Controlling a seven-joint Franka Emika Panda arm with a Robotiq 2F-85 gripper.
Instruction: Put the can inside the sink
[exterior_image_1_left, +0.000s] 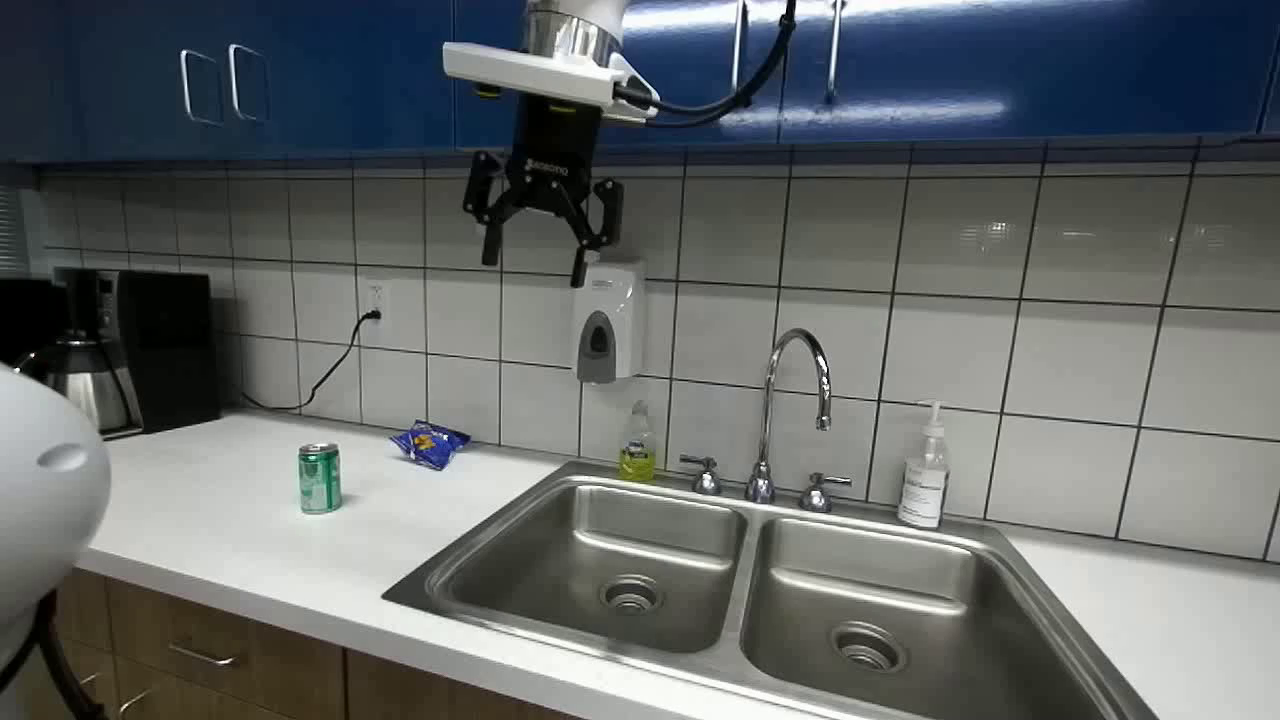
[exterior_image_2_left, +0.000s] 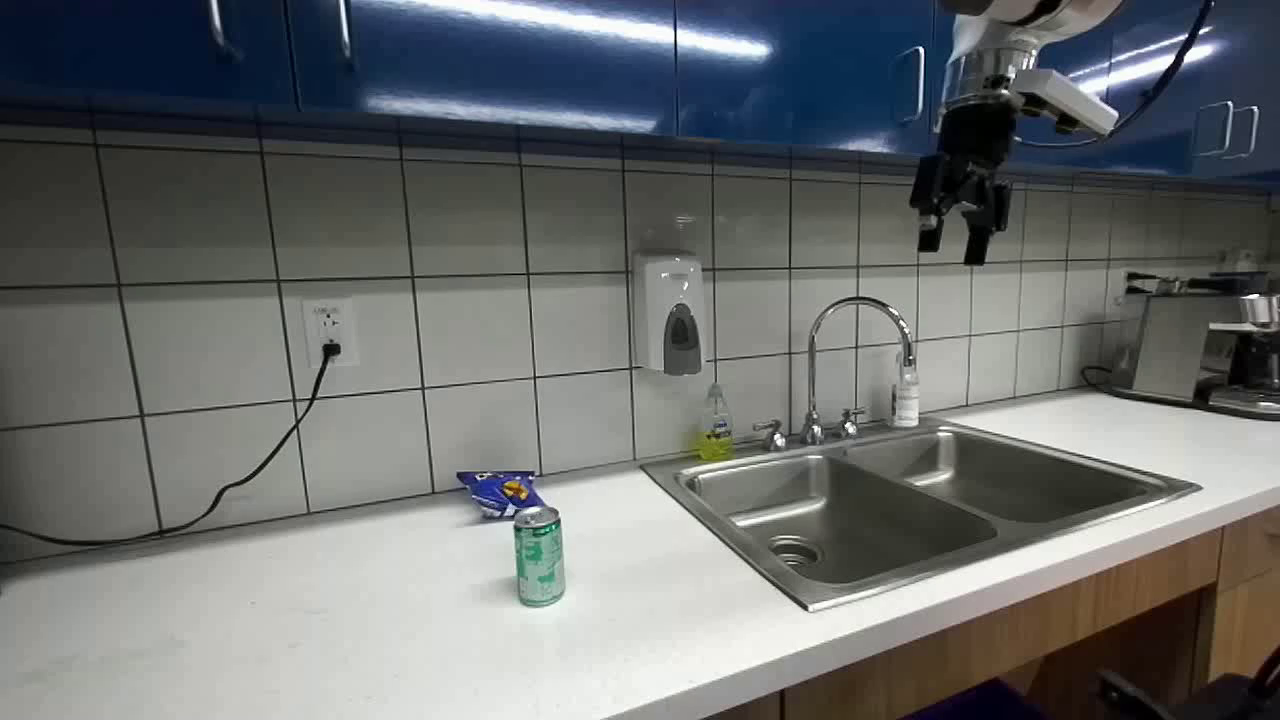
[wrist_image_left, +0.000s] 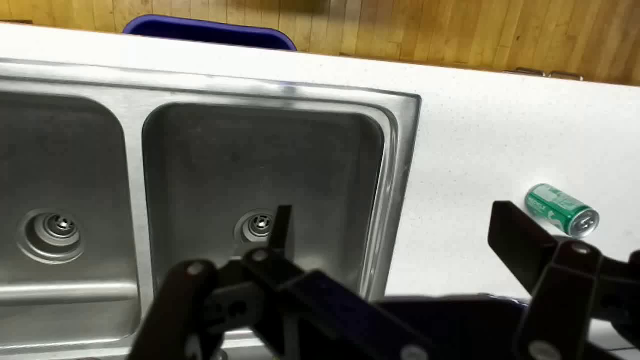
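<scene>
The green can (exterior_image_1_left: 320, 480) with a silvery top stands upright on the white counter, apart from the sink. It also shows in an exterior view (exterior_image_2_left: 540, 558) and at the right of the wrist view (wrist_image_left: 561, 210). The stainless double-basin sink (exterior_image_1_left: 742, 600) is set into the counter; its divider shows in an exterior view (exterior_image_2_left: 915, 492) and in the wrist view (wrist_image_left: 134, 175). My gripper (exterior_image_1_left: 535, 257) is open and empty, high above the counter, pointing down. Its fingers are spread wide in the wrist view (wrist_image_left: 392, 215), and it shows in an exterior view (exterior_image_2_left: 952, 246).
A blue packet (exterior_image_1_left: 430, 443) lies behind the can by the tiled wall. A chrome faucet (exterior_image_1_left: 768, 400), a yellow soap bottle (exterior_image_1_left: 637, 450) and a white pump bottle (exterior_image_1_left: 924, 480) stand along the sink's back. A wall dispenser (exterior_image_1_left: 610, 325) and blue cabinets (exterior_image_1_left: 950, 70) are near the gripper.
</scene>
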